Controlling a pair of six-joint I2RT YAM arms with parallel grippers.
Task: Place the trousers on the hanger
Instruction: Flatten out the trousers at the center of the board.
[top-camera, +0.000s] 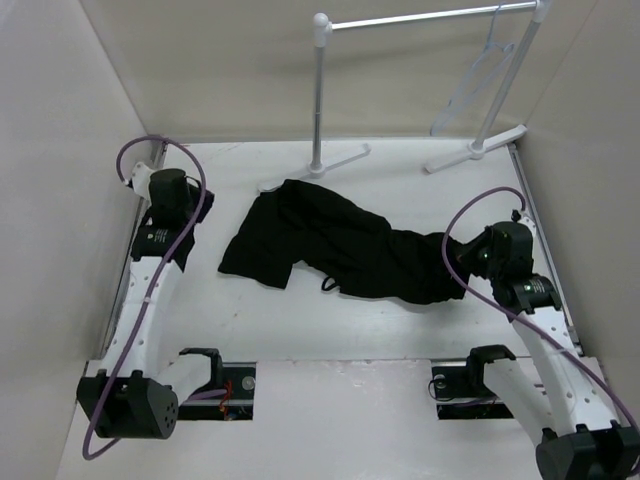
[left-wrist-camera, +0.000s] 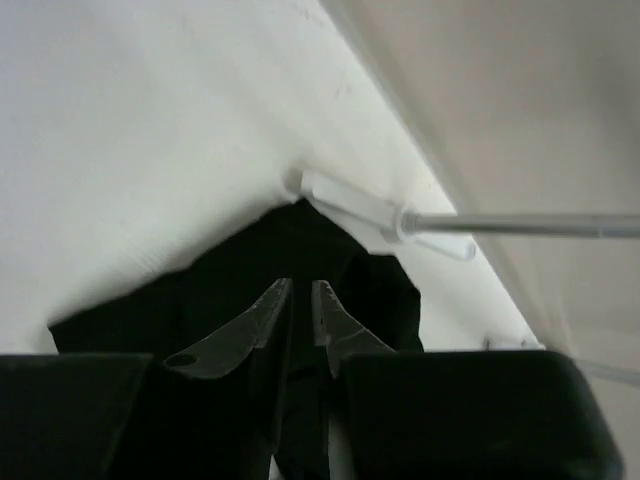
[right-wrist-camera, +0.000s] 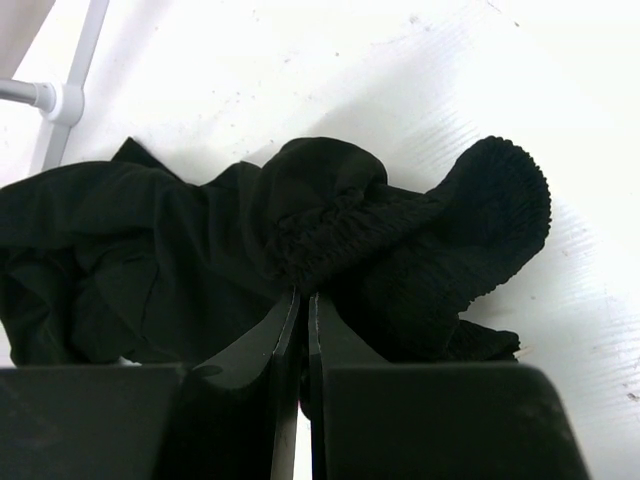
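Top external: trousers (top-camera: 340, 250) lengthwise left-right, ribbed waistband toward right end effector (top-camera: 462, 262).

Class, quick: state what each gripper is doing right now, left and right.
Left gripper: fingers nearly closed with a narrow gap, above the table left of the trousers, gripping nothing visible.
Right gripper: shut, at the ribbed edge of the trousers; grip on the cloth cannot be told.

**White table and what rests on it**

The flat white table (top-camera: 300, 320) carries the crumpled black cloth trousers (top-camera: 340, 245), spread across its middle from left to right; a thin drawstring loop (top-camera: 328, 284) trails off the near edge of the cloth; at the far side stand the splayed white feet of the tubular rail stand (top-camera: 340, 160), just beyond the trousers.
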